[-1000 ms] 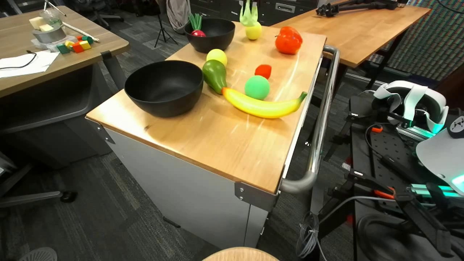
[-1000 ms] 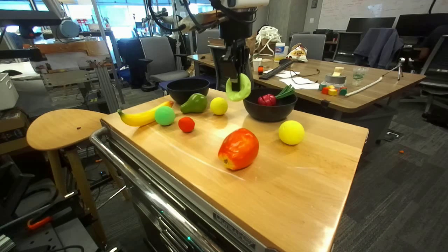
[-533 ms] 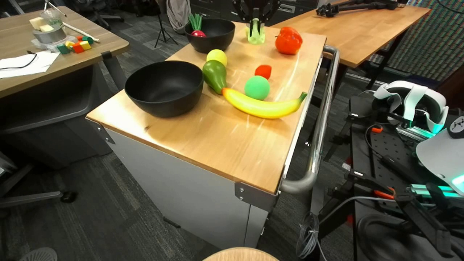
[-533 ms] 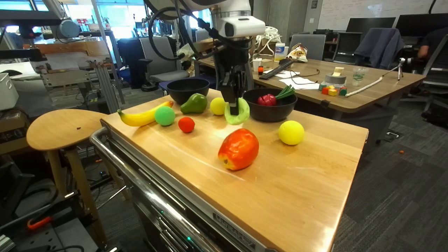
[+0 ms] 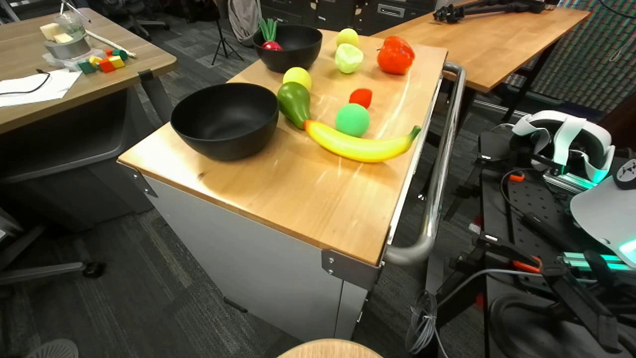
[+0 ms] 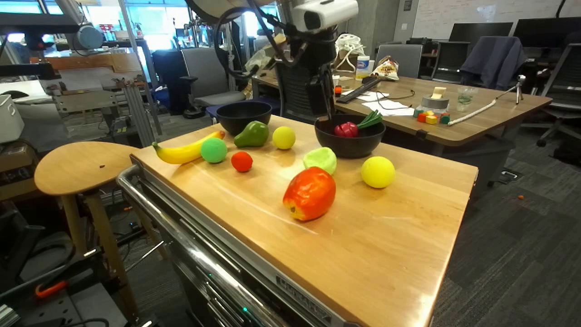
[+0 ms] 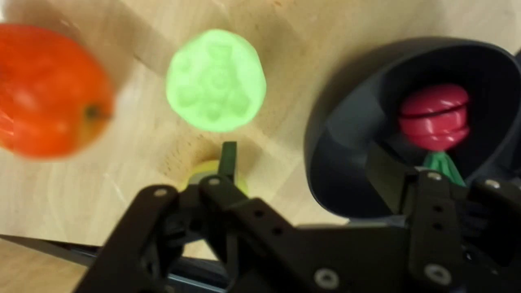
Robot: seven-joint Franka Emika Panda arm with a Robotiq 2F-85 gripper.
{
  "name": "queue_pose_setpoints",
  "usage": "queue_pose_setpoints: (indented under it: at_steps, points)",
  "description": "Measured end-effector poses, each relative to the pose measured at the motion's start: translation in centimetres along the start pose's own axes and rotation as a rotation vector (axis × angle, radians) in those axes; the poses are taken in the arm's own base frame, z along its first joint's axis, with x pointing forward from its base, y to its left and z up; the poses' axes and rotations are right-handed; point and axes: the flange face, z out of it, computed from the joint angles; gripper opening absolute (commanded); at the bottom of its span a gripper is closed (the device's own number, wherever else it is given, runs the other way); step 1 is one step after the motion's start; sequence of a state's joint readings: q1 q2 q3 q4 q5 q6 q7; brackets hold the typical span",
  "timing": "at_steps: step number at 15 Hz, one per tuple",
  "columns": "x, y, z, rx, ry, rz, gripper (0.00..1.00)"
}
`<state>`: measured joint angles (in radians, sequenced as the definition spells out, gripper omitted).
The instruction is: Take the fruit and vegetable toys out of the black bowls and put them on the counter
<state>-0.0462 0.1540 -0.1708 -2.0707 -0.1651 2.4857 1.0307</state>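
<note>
Our gripper (image 7: 304, 154) stood with its jaws spread wide in the wrist view, gripping nothing. We saw the pale-green dimpled toy (image 7: 215, 81) on the wooden counter (image 7: 130, 175) at eleven o'clock, the large orange-red fruit toy (image 7: 49, 93) between nine and ten, and the radish bunch (image 7: 435, 118) inside a black bowl (image 7: 354, 118) at three, one finger hiding part of the bowl. In an exterior view, we found the gripper at one o'clock, near that bowl's rim, with a yellow ball (image 6: 378, 172) at three and a red tomato (image 6: 242, 161) at nine. In an exterior view, another black bowl (image 5: 228, 150) stood at ten o'clock, the avocado (image 5: 294, 102) just beside it and the banana (image 5: 365, 150) at two.
</note>
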Motion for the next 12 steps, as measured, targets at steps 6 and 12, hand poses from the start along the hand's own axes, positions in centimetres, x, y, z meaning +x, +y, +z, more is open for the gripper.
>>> queue_pose_setpoints:
  at_steps: [6,12]
  points:
    - [3.5,-1.9,-1.6,0.289,0.166,0.076,1.00]
    - [3.4,-3.2,3.3,0.431,0.231,0.168,1.00]
